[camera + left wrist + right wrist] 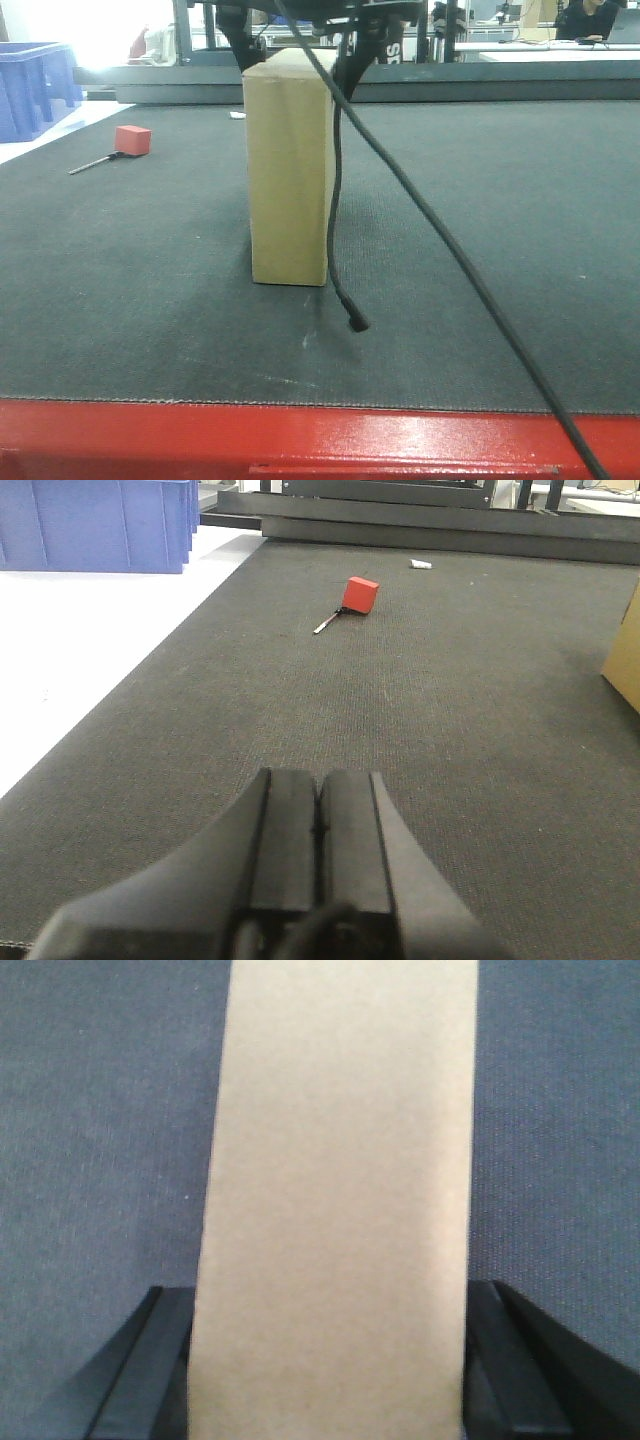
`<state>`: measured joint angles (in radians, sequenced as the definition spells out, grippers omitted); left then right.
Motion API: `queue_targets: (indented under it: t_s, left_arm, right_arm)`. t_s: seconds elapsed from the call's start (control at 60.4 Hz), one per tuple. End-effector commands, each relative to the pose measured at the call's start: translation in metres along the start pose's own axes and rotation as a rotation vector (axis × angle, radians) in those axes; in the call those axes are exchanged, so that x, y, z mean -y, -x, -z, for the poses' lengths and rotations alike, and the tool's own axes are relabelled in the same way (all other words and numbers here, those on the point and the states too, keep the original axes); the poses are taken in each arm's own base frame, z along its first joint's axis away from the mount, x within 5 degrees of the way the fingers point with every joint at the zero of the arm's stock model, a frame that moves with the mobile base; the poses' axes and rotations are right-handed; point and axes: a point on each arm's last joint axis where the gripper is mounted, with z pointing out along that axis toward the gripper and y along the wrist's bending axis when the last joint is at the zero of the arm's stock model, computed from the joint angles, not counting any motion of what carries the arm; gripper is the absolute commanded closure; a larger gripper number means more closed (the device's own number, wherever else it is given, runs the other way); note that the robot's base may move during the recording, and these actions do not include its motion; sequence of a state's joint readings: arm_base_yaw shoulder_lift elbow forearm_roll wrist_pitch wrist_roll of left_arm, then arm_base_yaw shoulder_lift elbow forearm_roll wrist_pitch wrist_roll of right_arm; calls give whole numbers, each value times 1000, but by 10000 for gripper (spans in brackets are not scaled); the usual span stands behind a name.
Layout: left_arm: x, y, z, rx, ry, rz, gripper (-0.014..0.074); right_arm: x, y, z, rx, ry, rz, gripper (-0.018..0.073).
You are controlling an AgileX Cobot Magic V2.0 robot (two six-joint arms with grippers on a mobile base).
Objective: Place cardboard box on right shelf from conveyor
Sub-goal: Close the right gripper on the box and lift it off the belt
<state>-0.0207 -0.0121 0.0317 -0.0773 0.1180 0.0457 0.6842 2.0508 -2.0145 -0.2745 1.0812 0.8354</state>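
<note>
The tan cardboard box [290, 170] stands upright on its narrow end on the dark mat of the conveyor [130, 260], its lower edge on the mat. My right gripper [297, 52] comes down over the top of the box. In the right wrist view the box [335, 1160] fills the space between the black fingers [150, 1360], which press both of its sides. A corner of the box [626, 665] shows at the right edge of the left wrist view. My left gripper [320, 780] hovers low over the mat, shut with nothing in it. The right shelf is out of view.
A small red block [132, 140] and a thin metal pin [90, 165] lie on the mat at the far left. A blue bin [35, 85] stands off the conveyor's left side. Black cables [345, 250] hang in front of the box. The red frame [300, 440] marks the near edge.
</note>
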Motion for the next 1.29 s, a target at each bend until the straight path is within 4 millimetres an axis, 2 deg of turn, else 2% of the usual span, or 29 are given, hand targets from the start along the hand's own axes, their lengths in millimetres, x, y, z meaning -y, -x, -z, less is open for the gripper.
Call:
queue_targets:
  t_s: [0.0,0.199,0.398,0.563,0.779,1.276]
  left_arm:
    - [0,6,1,91,4,6,712]
    - [0,6,1,91,4,6,712]
    - [0,6,1,91,4,6,712]
    - [0,6,1,91,4,6,713]
    - [0,6,1,91,4,6,713]
    - [0,6,1,91,4,6,712]
  right_arm:
    - [8,23,44,87,104,25,336]
    - [21,33,55,48,208,234,336]
    - [44,39,81,99,222,330,337]
    - [70,30,100,166,218,363,337]
    - [110,-2,122,259,220,330,337]
    - [193,-126,199,587,326,295,338]
